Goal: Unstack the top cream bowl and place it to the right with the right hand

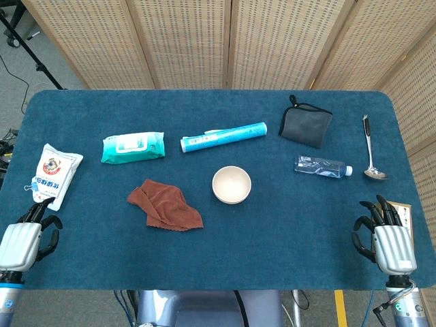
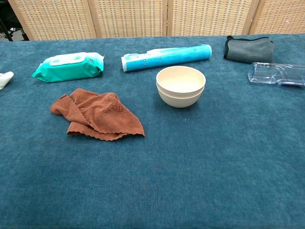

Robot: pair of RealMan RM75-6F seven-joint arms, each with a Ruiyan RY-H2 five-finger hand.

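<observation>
Two cream bowls are stacked one inside the other near the middle of the blue table; the top bowl point(image 1: 231, 184) point(image 2: 181, 80) sits in the lower one point(image 2: 180, 98). My right hand point(image 1: 383, 235) hovers over the table's near right edge, far from the bowls, fingers curled downward and holding nothing. At the near left edge hovers my left hand point(image 1: 27, 238), also empty with its fingers curled down. Neither hand shows in the chest view.
A brown cloth point(image 1: 165, 204) lies left of the bowls. Behind them are a wipes pack point(image 1: 133, 146) and a blue tube point(image 1: 223, 136). To the right are a grey pouch point(image 1: 306, 125), a water bottle point(image 1: 323, 166) and a ladle point(image 1: 371, 150). A white bag point(image 1: 54, 174) lies far left.
</observation>
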